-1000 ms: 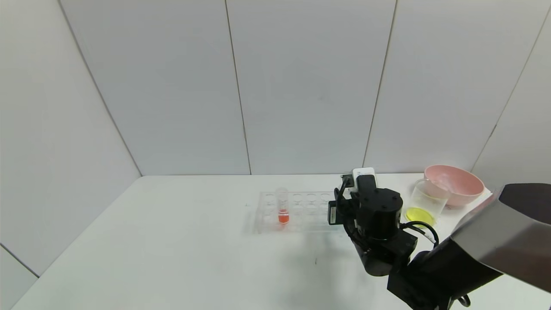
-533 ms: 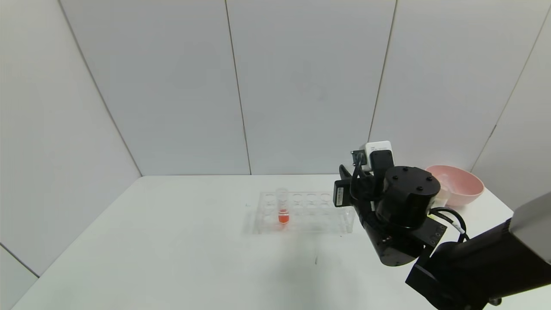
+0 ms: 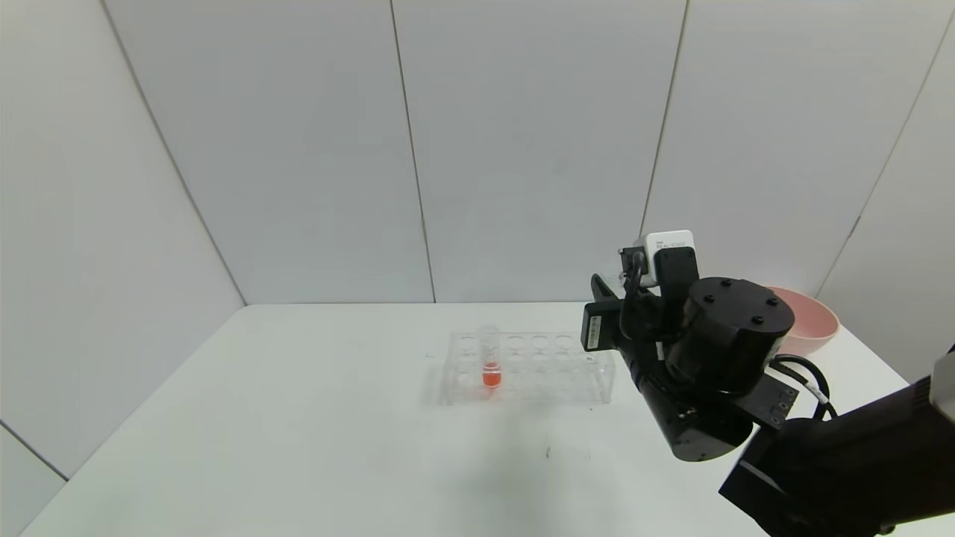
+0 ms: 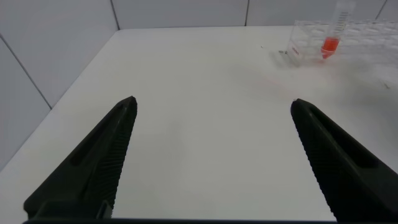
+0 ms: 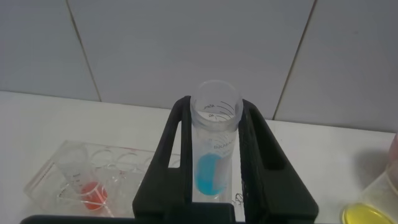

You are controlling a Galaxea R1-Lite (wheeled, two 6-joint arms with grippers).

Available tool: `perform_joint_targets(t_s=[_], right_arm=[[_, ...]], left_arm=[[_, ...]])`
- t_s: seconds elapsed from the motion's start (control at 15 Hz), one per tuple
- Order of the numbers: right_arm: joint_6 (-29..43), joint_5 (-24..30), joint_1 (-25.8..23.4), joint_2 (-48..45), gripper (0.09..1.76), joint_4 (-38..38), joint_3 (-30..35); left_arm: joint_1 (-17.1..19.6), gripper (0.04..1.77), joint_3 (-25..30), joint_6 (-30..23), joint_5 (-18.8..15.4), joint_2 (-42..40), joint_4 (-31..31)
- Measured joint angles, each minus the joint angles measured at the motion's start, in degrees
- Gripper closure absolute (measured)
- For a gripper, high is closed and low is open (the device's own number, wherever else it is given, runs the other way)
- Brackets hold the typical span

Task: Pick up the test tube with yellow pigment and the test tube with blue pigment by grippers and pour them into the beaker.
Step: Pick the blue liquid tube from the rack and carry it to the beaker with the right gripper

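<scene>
In the head view, the right tool (image 3: 634, 298) is seen raised above the white bench (image 3: 298, 418), just right of the clear rack (image 3: 530, 367) and in front of the pink bowl (image 3: 809, 322). An orange-red tube (image 3: 489, 356) stands upright in the rack's left part.

In the left wrist view, the left tool (image 4: 211, 155) is held wide apart and empty, low over bare bench, with the rack and orange-red tube well apart from it.

In the right wrist view, the test tube with blue pigment (image 5: 212, 149) is gripped upright between the right tool's fingers (image 5: 169, 155), mouth uppermost. The beaker (image 5: 373, 205), holding yellow liquid, is seen at the frame's edge.
</scene>
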Motion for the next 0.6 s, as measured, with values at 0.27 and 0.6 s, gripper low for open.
perform_joint_targets(t_s=[0.27,0.6], right_arm=[[0.2,7.7,-1.4,-1.7,1.35,0.4,2.5],[0.5,29.5,-9.9,-8.0,1.35,1.0,10.5]], left_arm=[[0.0,0.05,0.0,0.0,0.0,0.0,0.0],[0.0,0.05,0.0,0.0,0.0,0.0,0.0]])
